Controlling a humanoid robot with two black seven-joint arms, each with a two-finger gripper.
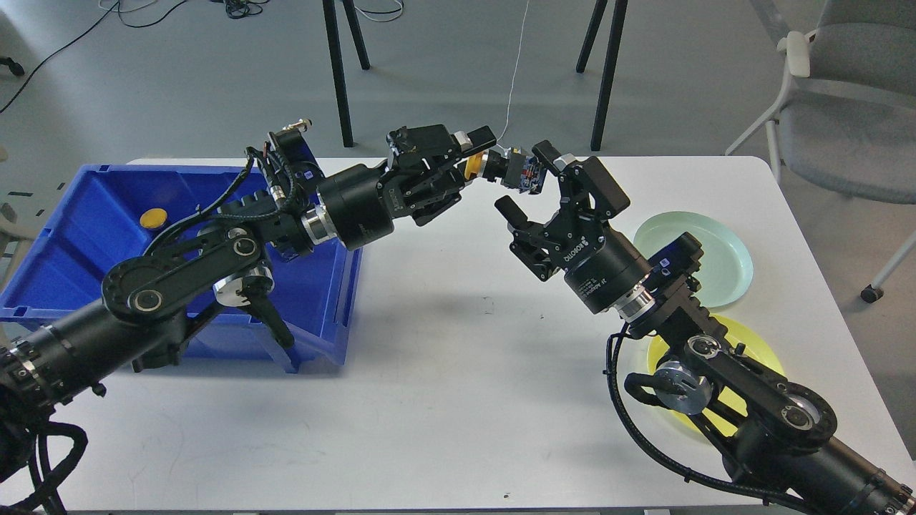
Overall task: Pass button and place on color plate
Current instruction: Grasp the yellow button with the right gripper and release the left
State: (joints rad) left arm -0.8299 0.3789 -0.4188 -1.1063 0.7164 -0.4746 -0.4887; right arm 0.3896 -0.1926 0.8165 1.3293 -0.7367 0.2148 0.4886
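My left gripper [478,161] is shut on a yellow push button [501,167] with a black and blue body, holding it in the air above the table's far middle. My right gripper [528,180] is open, its fingers [549,154] on either side of the button's blue end, close to it but apart as far as I can tell. A yellow plate [751,340] lies at the right, mostly hidden behind my right arm. A pale green plate [715,252] lies just beyond it.
A blue bin [86,236] stands on the white table [444,400] at the left, with another yellow button [152,217] inside. Chair legs and a grey chair [851,107] stand beyond the table's far edge.
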